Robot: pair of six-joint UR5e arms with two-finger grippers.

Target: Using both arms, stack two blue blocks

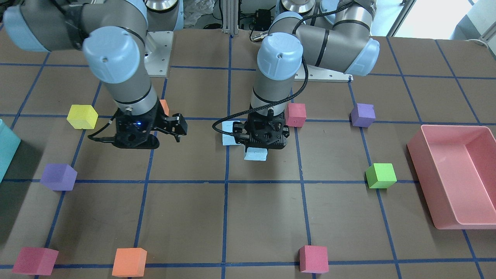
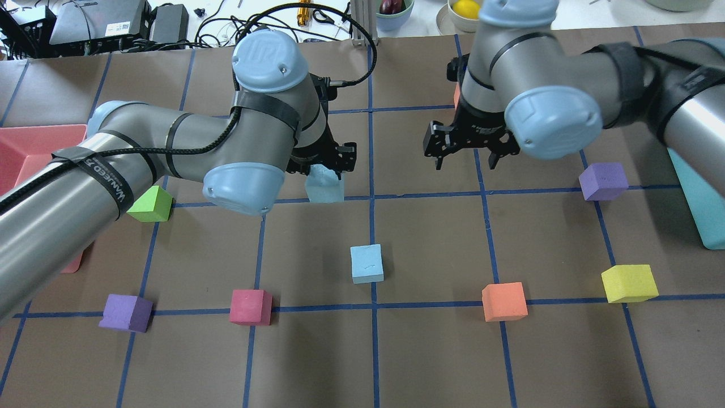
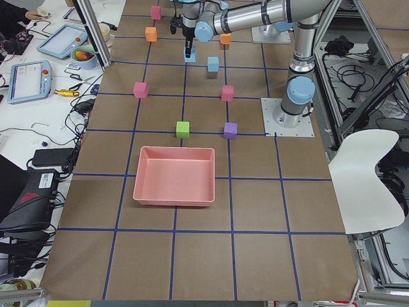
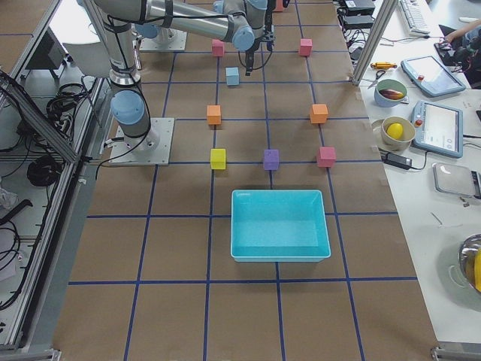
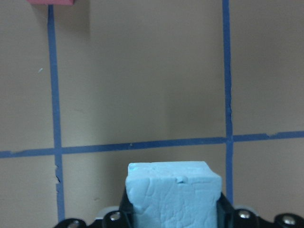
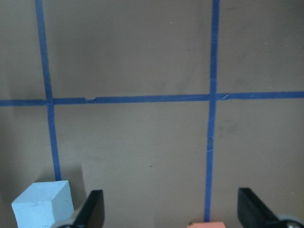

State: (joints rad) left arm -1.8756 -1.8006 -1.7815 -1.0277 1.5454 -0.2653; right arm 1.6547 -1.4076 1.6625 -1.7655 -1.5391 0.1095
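Gripping the first blue block between jaws closed on its sides, the left gripper is pointing down near the middle of the table, just beside a crossing of blue tape lines. The second blue block is sitting alone on the table, near the first but apart from it, closer to the robot. The right gripper is hanging nearby, its jaws spread wide and holding nothing.
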